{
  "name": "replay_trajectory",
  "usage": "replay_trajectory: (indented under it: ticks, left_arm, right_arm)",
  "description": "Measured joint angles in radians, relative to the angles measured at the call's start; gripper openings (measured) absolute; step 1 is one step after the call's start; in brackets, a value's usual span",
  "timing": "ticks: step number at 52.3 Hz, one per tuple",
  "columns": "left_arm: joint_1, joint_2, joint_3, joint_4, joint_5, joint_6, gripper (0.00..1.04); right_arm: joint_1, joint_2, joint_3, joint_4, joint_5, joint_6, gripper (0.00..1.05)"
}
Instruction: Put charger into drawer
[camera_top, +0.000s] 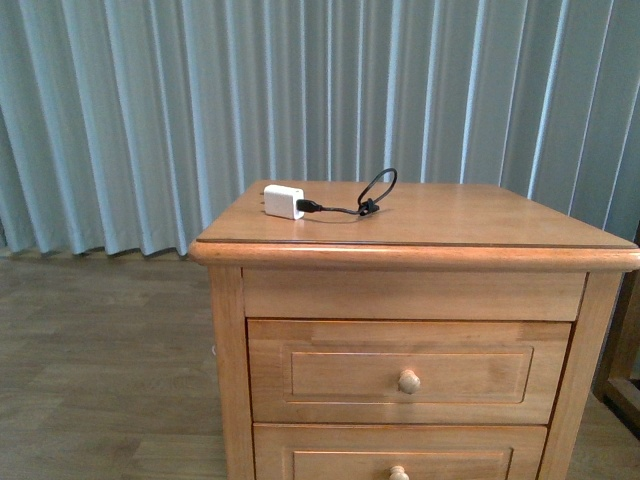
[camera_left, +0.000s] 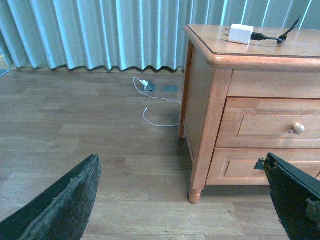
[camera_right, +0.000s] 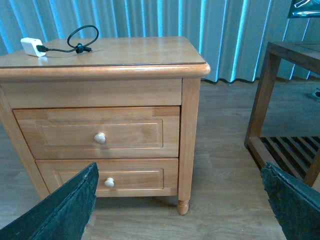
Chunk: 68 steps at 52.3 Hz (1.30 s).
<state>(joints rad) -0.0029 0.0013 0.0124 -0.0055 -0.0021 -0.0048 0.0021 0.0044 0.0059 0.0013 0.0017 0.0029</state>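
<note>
We see one charger (camera_top: 283, 201), a small white plug block, lying on top of the wooden cabinet (camera_top: 230, 380), toward the back left corner of the top as the front camera shows it. Its one thin black cable (camera_top: 375, 190) runs off to the right of the block and stands up in a single tied loop. Nothing touches the charger.

Below the top we count two drawers, one above the other. The upper drawer (camera_top: 330, 372) is shut, with a recessed panel front and one small round knob (camera_top: 409, 381) in the middle. The lower drawer (camera_top: 330, 462) is shut too and has its own single knob (camera_top: 398, 473), so two knobs in all.

The left gripper (camera_left: 181, 157) hangs well apart from the cabinet, off its left side and low over the plank floor (camera_left: 75, 125). Its two dark fingers (camera_left: 65, 205) are spread wide, with nothing between them. The right gripper (camera_right: 180, 166) faces the cabinet front, its two fingers (camera_right: 295, 205) equally wide apart and holding nothing.

Further out, one white cord (camera_left: 155, 102) lies on the floor by the pale pleated curtain (camera_top: 120, 120). One dark wooden side table (camera_right: 280, 75) stands to the cabinet's right.
</note>
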Motion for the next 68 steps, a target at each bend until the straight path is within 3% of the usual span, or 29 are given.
replay_trajectory:
  ticks: [40,46,57,68]
  left_arm:
    - [0.000,0.000,0.000,0.000,0.000,0.000,0.99]
    - [0.000,0.000,0.000,0.000,0.001,0.000,0.99]
    - [0.000,0.000,0.000,0.000,0.001,0.000,0.99]
    - [0.000,0.000,0.000,0.000,0.001,0.000,0.99]
  right_arm:
    - [0.000,0.000,0.000,0.000,0.000,0.000,0.97]
    - [-0.036,0.151,0.054,-0.098,-0.125,-0.025,0.97]
    - [-0.040,0.615,0.155,0.153,-0.187,-0.040,0.97]
    - [0.045,1.066,0.286,0.426,-0.130,-0.041,0.97]
